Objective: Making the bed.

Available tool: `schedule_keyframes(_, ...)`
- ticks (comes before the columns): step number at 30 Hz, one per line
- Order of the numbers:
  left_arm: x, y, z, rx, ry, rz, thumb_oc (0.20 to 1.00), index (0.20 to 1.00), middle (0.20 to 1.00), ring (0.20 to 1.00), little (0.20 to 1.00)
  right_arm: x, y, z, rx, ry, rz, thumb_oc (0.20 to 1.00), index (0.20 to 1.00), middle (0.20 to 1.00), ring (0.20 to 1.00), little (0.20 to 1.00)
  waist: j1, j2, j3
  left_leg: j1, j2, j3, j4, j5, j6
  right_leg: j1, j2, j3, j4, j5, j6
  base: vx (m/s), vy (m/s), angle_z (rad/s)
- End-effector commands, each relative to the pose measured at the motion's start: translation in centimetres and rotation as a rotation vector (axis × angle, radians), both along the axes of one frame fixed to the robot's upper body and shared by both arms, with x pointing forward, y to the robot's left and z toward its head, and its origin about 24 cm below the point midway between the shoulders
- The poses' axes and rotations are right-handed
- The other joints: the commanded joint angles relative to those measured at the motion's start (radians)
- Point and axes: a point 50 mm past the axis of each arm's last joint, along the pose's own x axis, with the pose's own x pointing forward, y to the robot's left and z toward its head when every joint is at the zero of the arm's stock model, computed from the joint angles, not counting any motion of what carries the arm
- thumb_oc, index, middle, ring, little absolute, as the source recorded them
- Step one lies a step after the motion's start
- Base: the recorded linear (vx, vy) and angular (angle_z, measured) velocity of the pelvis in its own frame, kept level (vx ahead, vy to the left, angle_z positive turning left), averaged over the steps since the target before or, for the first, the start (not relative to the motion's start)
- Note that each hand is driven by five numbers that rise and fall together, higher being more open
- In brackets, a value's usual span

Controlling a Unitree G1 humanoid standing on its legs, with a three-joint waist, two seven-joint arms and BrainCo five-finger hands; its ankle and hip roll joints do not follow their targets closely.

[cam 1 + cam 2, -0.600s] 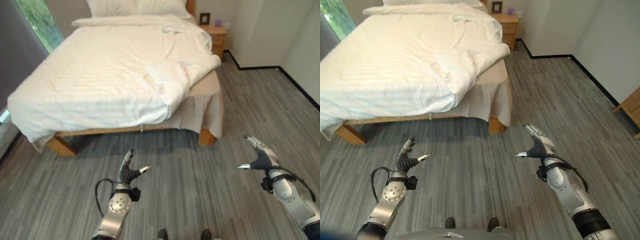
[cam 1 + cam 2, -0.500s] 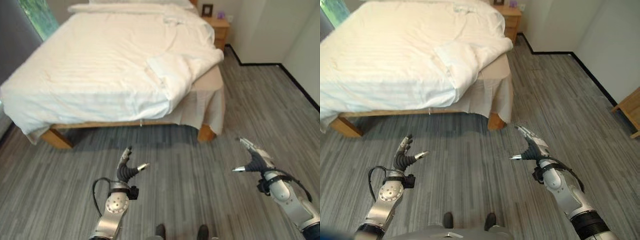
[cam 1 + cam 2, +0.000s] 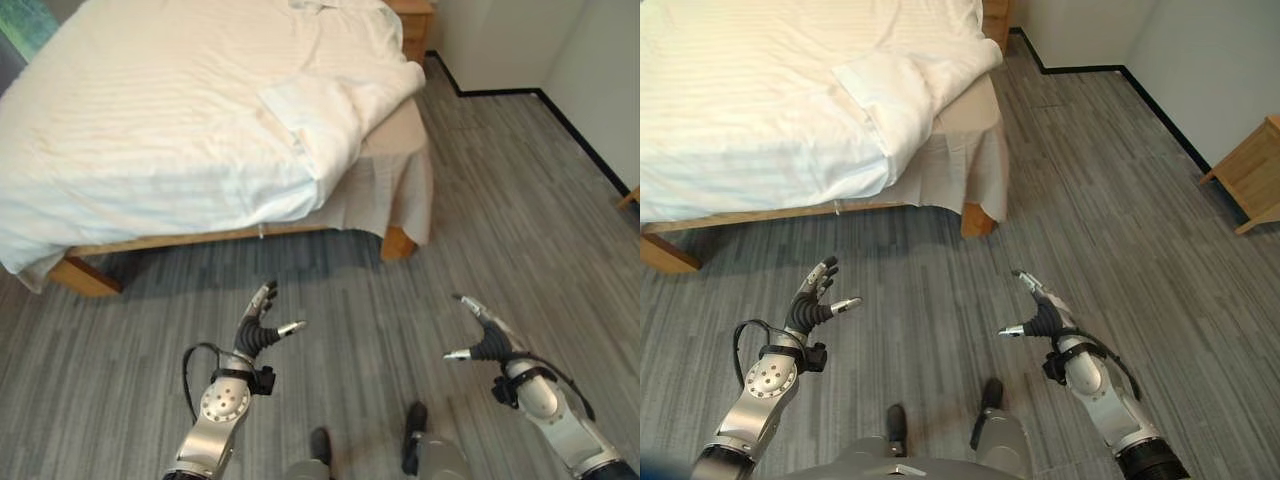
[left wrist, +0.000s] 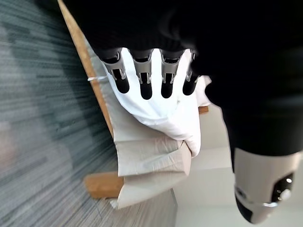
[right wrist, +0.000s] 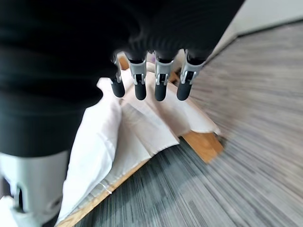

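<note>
Left eye view, left hand [image 3: 262,330] raised, fingers [image 3: 263,300] spread

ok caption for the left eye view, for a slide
Both open hands, left hand and right hand, held over grey floor before the folded-back white duvet.

Duvet [image 3: 180,120]: white cloth w/ faint woven stripes, soft, rumpled at folded corner. Bed skirt [image 3: 395,195]: beige matt cloth. Bed frame [image 3: 85,278]: smooth light wood. Floor [image 3: 520,200]: grey matt wood-grain planks. Fingers [image 4: 142,78]: silver metal, dark matt tips.
</note>
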Motion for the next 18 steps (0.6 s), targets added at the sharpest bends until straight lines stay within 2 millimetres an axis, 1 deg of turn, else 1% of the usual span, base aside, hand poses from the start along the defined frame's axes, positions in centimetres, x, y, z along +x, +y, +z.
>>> schedule_keyframes(1,1.1,-0.5,1.4,-0.003,-0.074,-0.049,1.000,1.000,1.000,1.000,1.000,0.7,-0.4,1.0,0.016,-0.036,0.016,1.000,1.000,1.000,1.000,1.000,0.006,0.030,-0.028,0.150,0.105,-0.053,0.039,-0.126,-0.036,0.055,0.062,0.022,-0.060,-0.002,-0.002,0.42,-0.429,0.02)
schedule_keyframes(2,1.4,-0.9,1.0,-0.007,-0.051,-0.052,1.000,1.000,1.000,1.000,1.000,0.6,-1.4,0.9,-0.018,-0.025,0.000,1.000,1.000,1.000,1.000,1.000,0.024,0.026,-0.004,0.016,0.154,-0.069,0.342,-0.050,-0.041,0.146,0.102,0.016,-0.107,-0.024,-0.059,0.22,-0.401,-0.01)
schedule_keyframes(3,1.8,-1.3,1.0,0.001,-0.050,-0.060,1.000,1.000,1.000,1.000,1.000,0.8,-1.7,1.0,-0.020,-0.033,-0.009,1.000,1.000,1.000,1.000,1.000,0.043,0.017,0.021,-0.064,0.159,-0.097,0.499,0.018,-0.035,0.182,0.110,0.006,-0.128,-0.028,-0.084,0.28,-0.497,0.03)
schedule_keyframes(4,2.0,-1.6,0.7,0.003,-0.039,-0.064,1.000,1.000,1.000,1.000,1.000,1.1,-2.1,1.2,-0.037,-0.034,-0.015,1.000,1.000,1.000,1.000,1.000,0.052,0.005,0.040,-0.133,0.153,-0.103,0.617,0.039,-0.021,0.207,0.112,-0.010,-0.138,-0.043,-0.105,0.23,-0.284,0.04)
schedule_keyframes(5,2.2,-1.7,0.8,0.002,-0.041,-0.058,1.000,1.000,1.000,1.000,1.000,1.3,-2.1,1.2,-0.040,-0.033,-0.016,1.000,1.000,1.000,1.000,1.000,0.062,-0.005,0.047,-0.179,0.118,-0.115,0.672,0.009,-0.012,0.223,0.111,-0.008,-0.143,-0.053,-0.109,0.15,-0.130,-0.12)
schedule_keyframes(6,2.2,-1.7,0.8,0.002,-0.042,-0.058,1.000,1.000,1.000,1.000,1.000,1.3,-2.1,1.3,-0.040,-0.034,-0.016,1.000,1.000,1.000,1.000,1.000,0.062,-0.004,0.047,-0.182,0.119,-0.116,0.677,0.005,-0.011,0.223,0.112,-0.008,-0.143,-0.054,-0.108,0.21,-0.016,-0.35)
schedule_keyframes(7,2.2,-1.7,0.7,0.001,-0.041,-0.052,1.000,1.000,1.000,1.000,1.000,1.5,-2.1,1.3,-0.041,-0.029,-0.018,1.000,1.000,1.000,1.000,1.000,0.077,-0.011,0.051,-0.226,0.065,-0.115,0.691,-0.025,-0.009,0.238,0.105,0.002,-0.143,-0.067,-0.104,0.35,0.080,-0.65)
schedule_keyframes(8,2.2,-1.7,0.8,-0.012,-0.055,-0.033,1.000,1.000,1.000,1.000,1.000,1.7,-1.9,1.4,-0.053,-0.030,-0.010,1.000,1.000,1.000,1.000,1.000,0.108,-0.017,0.048,-0.286,-0.017,-0.095,0.597,-0.073,-0.002,0.263,0.092,0.018,-0.143,-0.090,-0.084,0.49,0.116,-0.61)
schedule_keyframes(9,2.0,-1.8,0.6,-0.022,-0.050,-0.029,1.000,1.000,1.000,1.000,1.000,1.7,-2.0,1.4,-0.060,-0.032,-0.010,1.000,1.000,1.000,1.000,1.000,0.115,-0.018,0.040,-0.282,-0.025,-0.073,0.508,-0.082,0.005,0.272,0.088,0.025,-0.143,-0.101,-0.072,0.38,0.104,-0.63)
schedule_keyframes(10,2.0,-1.8,0.6,-0.022,-0.050,-0.030,1.000,1.000,1.000,1.000,1.000,1.7,-2.0,1.4,-0.060,-0.032,-0.011,1.000,1.000,1.000,1.000,1.000,0.116,-0.022,0.038,-0.280,-0.029,-0.070,0.497,-0.073,0.007,0.268,0.083,0.026,-0.143,-0.099,-0.071,0.50,0.137,-0.74)
schedule_keyframes(11,1.5,-1.9,0.1,-0.016,-0.026,-0.036,1.000,1.000,1.000,1.000,1.000,1.4,-2.7,1.0,-0.096,-0.018,-0.027,1.000,1.000,1.000,1.000,1.000,0.127,-0.009,0.014,-0.266,-0.025,-0.016,0.250,-0.011,0.001,0.313,0.098,0.024,-0.143,-0.144,-0.052,0.54,0.148,-0.74)
schedule_keyframes(12,1.3,-1.8,-0.2,-0.006,-0.012,-0.026,1.000,1.000,1.000,1.000,1.000,1.4,-3.0,0.8,-0.110,-0.018,-0.042,1.000,1.000,1.000,1.000,1.000,0.135,-0.003,0.007,-0.280,-0.014,0.004,0.146,0.042,-0.012,0.337,0.106,0.017,-0.143,-0.164,-0.047,0.74,0.189,-0.45)
schedule_keyframes(13,1.2,-1.7,-0.3,0.002,-0.007,-0.020,1.000,1.000,1.000,1.000,1.000,1.5,-3.1,0.8,-0.117,-0.018,-0.052,1.000,1.000,1.000,1.000,1.000,0.144,-0.003,0.004,-0.306,0.001,0.006,0.079,0.043,-0.023,0.363,0.107,0.015,-0.143,-0.184,-0.041,0.54,0.127,0.15)
schedule_keyframes(14,1.3,-1.8,-0.3,0.009,-0.008,-0.019,1.000,1.000,1.000,1.000,1.000,1.5,-3.3,0.7,-0.129,-0.021,-0.066,1.000,1.000,1.000,1.000,1.000,0.151,-0.007,-0.001,-0.315,0.006,0.008,0.017,0.064,-0.028,0.385,0.102,0.005,-0.143,-0.195,-0.034,0.52,0.134,0.44)
schedule_keyframes(15,1.2,-1.6,-0.4,0.021,-0.001,-0.009,1.000,1.000,1.000,1.000,1.000,1.5,-3.4,0.5,-0.140,-0.020,-0.079,1.000,1.000,1.000,1.000,1.000,0.156,-0.013,-0.001,-0.327,0.008,0.007,0.015,0.089,-0.023,0.412,0.100,-0.012,-0.143,-0.199,-0.026,0.52,0.160,0.45)
schedule_keyframes(16,1.1,-1.2,-0.5,0.035,0.001,0.012,1.000,1.000,1.000,1.000,1.000,1.3,-3.4,0.2,-0.144,-0.011,-0.090,1.000,1.000,1.000,1.000,1.000,0.164,-0.019,-0.012,-0.331,0.012,0.008,0.019,0.109,-0.018,0.434,0.100,-0.014,-0.143,-0.204,-0.016,0.54,0.190,0.36)
schedule_keyframes(17,0.9,-0.8,-0.5,0.044,-0.001,0.033,1.000,1.000,1.000,1.000,1.000,0.9,-3.3,-0.2,-0.140,0.005,-0.089,1.000,1.000,1.000,1.000,1.000,0.165,-0.029,-0.016,-0.315,0.002,0.011,0.021,0.123,-0.008,0.457,0.093,-0.009,-0.143,-0.199,-0.010,0.59,0.202,0.17)
schedule_keyframes(18,0.9,-0.2,-0.5,0.071,0.000,0.059,1.000,1.000,1.000,1.000,1.000,0.5,-3.3,-0.9,-0.119,0.030,-0.109,1.000,1.000,1.000,1.000,1.000,0.174,-0.045,-0.022,-0.298,-0.004,0.016,0.025,0.132,0.000,0.459,0.085,-0.002,-0.101,-0.176,-0.001,0.55,0.200,0.09)
